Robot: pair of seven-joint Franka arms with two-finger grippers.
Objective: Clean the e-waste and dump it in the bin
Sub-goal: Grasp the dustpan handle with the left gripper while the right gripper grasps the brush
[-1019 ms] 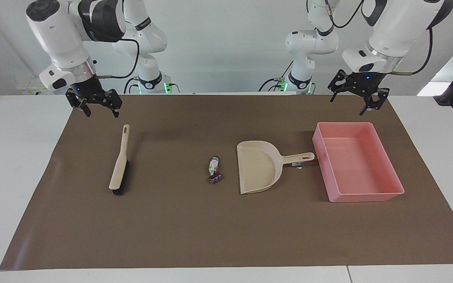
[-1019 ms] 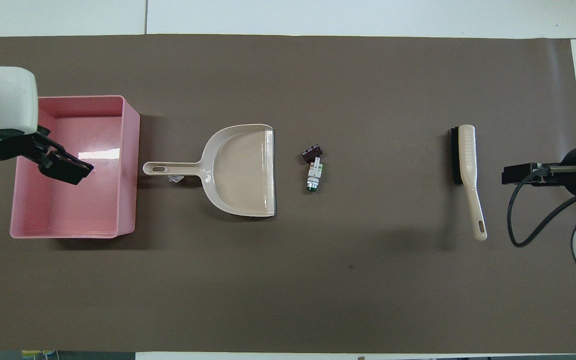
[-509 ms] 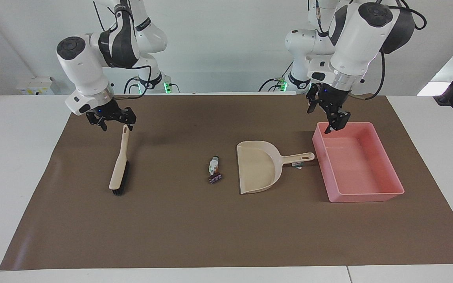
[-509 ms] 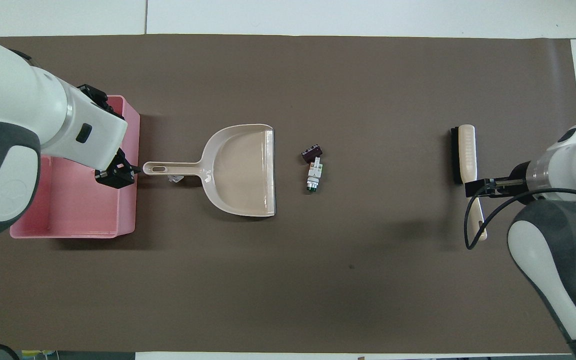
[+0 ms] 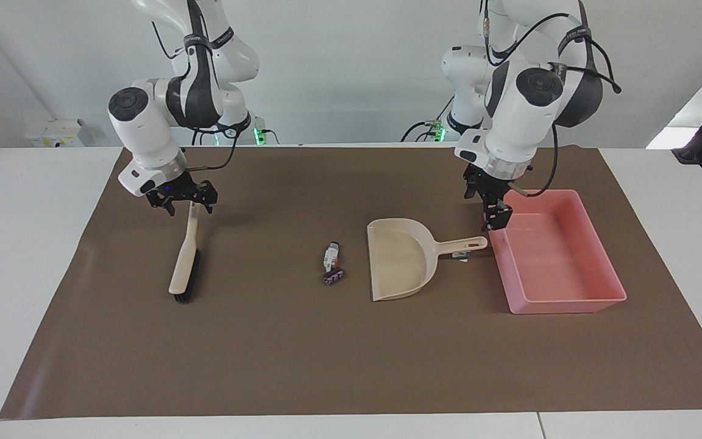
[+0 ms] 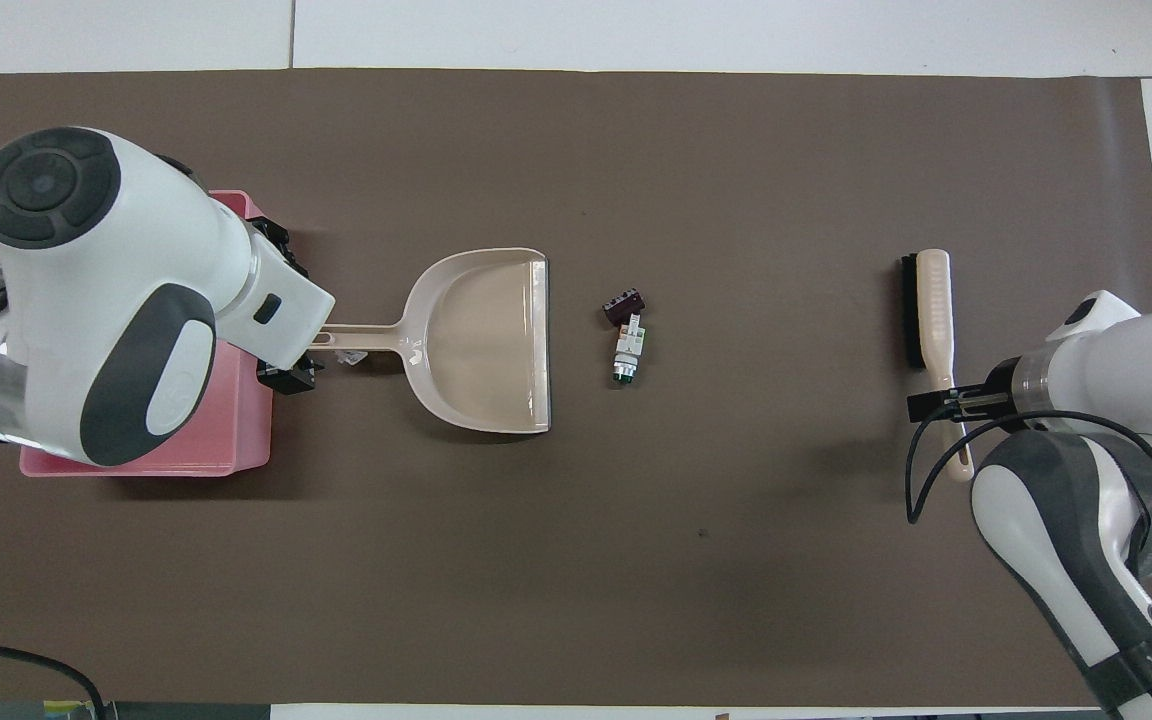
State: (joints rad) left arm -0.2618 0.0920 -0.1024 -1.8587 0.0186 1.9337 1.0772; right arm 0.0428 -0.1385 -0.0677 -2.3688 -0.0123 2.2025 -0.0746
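At the middle of the brown mat on my table lie the two bits of e-waste, touching each other: the white oblong component with a green mark and dark tip [image 5: 331,255] and, just beside it on the side farther from the robots, the dark purplish-black ridged block [image 5: 333,277]. Neither has been swept yet.

Just beside them, toward the left arm's end, sits the beige plastic dustpan [image 5: 401,259], its open mouth facing the pieces and its handle pointing at the pink rectangular plastic tub [image 5: 570,302], my bin, which stands empty as far as I can see. A tiny pale scrap lies under the handle; I cannot tell what it is.

My left claw [image 5: 495,216] hangs over the tip of the dustpan handle, by the tub's corner, jaws wide and holding nothing. Toward the right arm's end lies the beige hand brush with black bristles [image 5: 185,256], and my right claw [image 5: 181,199] is spread above the top of its handle, not yet clamped.

I judge this to be the pick-up step for both tools. Next I need each claw lowered squarely astride its handle and closed firmly, then the brush can drive the pieces into the pan.
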